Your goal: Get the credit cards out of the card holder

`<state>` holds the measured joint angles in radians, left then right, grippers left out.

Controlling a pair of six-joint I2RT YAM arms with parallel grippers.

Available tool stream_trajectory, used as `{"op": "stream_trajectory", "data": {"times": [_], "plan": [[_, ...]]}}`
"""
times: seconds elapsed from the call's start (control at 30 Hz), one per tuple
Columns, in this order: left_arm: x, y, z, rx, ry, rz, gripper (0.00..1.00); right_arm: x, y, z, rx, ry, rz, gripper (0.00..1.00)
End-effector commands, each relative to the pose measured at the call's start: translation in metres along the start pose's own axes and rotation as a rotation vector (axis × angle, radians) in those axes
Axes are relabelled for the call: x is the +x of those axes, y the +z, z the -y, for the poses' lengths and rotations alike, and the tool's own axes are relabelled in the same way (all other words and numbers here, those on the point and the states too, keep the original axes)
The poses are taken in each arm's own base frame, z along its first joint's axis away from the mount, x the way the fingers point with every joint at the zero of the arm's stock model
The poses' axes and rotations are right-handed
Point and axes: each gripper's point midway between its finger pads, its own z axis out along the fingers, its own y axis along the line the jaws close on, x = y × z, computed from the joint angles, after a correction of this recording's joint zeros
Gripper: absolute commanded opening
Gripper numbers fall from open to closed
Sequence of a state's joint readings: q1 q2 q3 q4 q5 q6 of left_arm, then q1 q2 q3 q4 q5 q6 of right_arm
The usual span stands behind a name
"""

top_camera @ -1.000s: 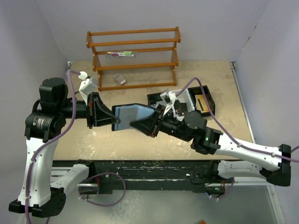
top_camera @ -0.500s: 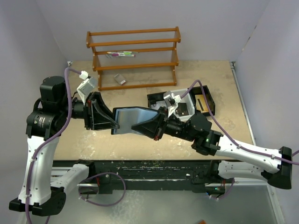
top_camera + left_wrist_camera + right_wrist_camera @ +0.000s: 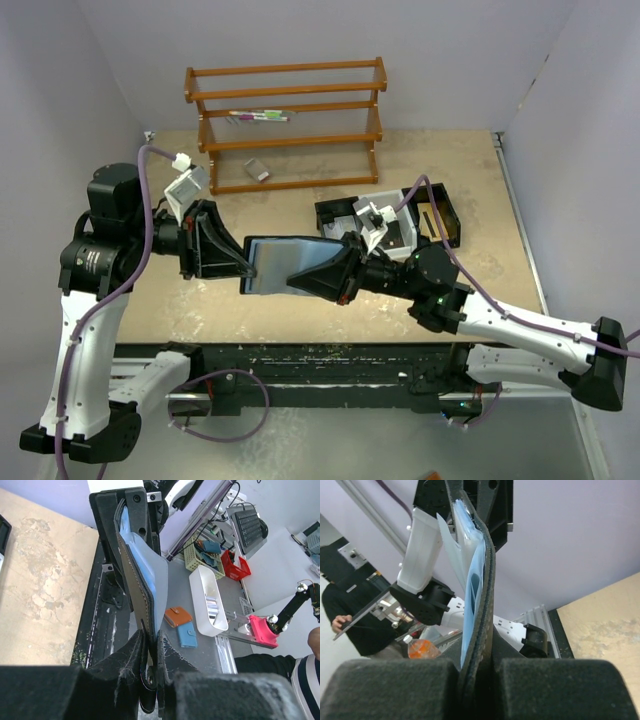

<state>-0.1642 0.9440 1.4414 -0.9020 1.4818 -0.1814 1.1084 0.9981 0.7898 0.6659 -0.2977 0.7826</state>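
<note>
The card holder (image 3: 285,258) is held open in the air between the two arms, its blue-grey lining facing up. My left gripper (image 3: 245,268) is shut on its left edge. My right gripper (image 3: 298,280) is shut on its near right part. In the left wrist view the card holder (image 3: 134,575) stands edge-on, rising from the shut left gripper (image 3: 152,642). In the right wrist view the card holder (image 3: 484,580) rises edge-on from the shut right gripper (image 3: 479,667). No orange-tan credit card shows; the cards are hidden or out of view.
A wooden rack (image 3: 285,120) stands at the back of the table with pens (image 3: 258,116) on a shelf. A small grey-white block (image 3: 257,171) lies under it. A black-and-white tray (image 3: 445,215) sits behind the right arm.
Both grippers keep their hold on the card holder. The card holder has shifted slightly right and toward the near edge, and its lining now lies flatter and squarer to the camera.
</note>
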Motion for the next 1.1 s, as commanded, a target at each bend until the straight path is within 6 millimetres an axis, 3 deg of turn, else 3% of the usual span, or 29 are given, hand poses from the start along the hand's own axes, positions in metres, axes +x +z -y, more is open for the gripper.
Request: {"op": "stream_trajectory", "data": {"times": [0.0,0.83,0.97,1.07], "plan": [[0.0,-0.002,0.021,0.097,0.026,-0.013,0.17,-0.022,-0.005,-0.029,-0.136,-0.021,0.061,0.0],[0.006,-0.007,0.044,0.235,-0.012,-0.042,0.19,-0.019,0.001,-0.027,-0.137,-0.014,0.027,0.0],[0.005,-0.005,0.039,0.2,0.007,-0.035,0.16,-0.017,0.002,-0.029,-0.156,-0.017,0.014,0.0],[0.004,-0.004,0.034,0.17,0.008,-0.029,0.08,-0.016,0.001,-0.037,-0.2,-0.019,0.005,0.0]]}}
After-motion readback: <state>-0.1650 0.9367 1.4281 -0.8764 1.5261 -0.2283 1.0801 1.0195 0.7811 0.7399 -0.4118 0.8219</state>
